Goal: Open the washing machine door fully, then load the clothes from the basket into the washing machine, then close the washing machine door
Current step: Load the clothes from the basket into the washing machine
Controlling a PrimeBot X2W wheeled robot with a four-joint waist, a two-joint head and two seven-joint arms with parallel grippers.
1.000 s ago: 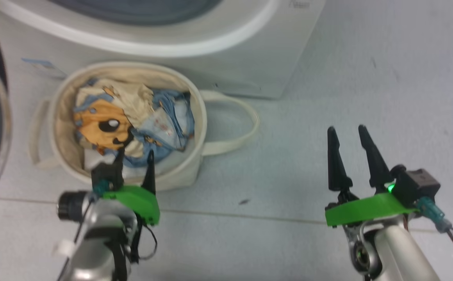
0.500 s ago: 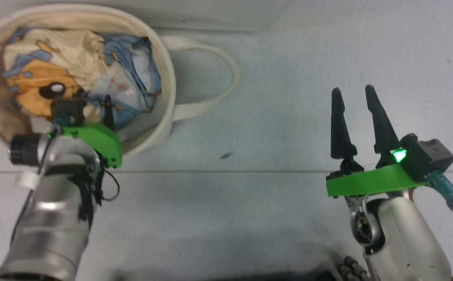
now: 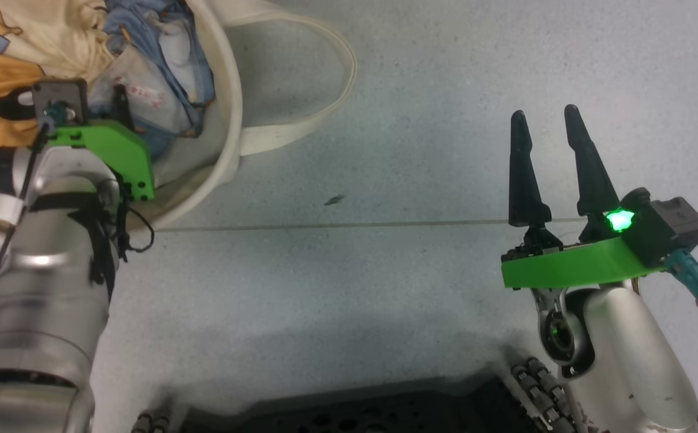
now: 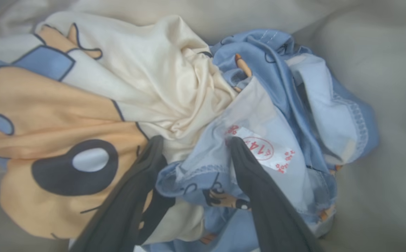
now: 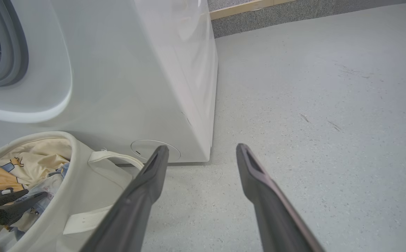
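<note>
The cream basket [image 3: 228, 120] stands on the floor at the upper left, one loop handle lying to its right. Inside lie the clothes: cream cloth with an orange cartoon face [image 4: 66, 140] and light-blue fabric [image 4: 276, 87]. My left gripper [image 4: 194, 140] reaches down into the basket, open, with a fold of the blue fabric between its fingers, which have not closed on it. My right gripper [image 3: 544, 120] hovers open over bare floor, well right of the basket. The white washing machine [image 5: 136, 70] rises behind the basket [image 5: 80, 175], its grey drum ring [image 5: 10, 52] showing. The washing machine door is out of view.
Grey floor [image 3: 385, 270] spreads between the two arms and to the right of the machine. My own dark base [image 3: 355, 415] shows at the bottom edge. A wall skirting [image 5: 259, 5] runs along the far side.
The head camera has tilted down, so the basket has slid to the picture's upper left. My left gripper has gone deeper into the basket among the clothes. The right gripper has moved lower.
</note>
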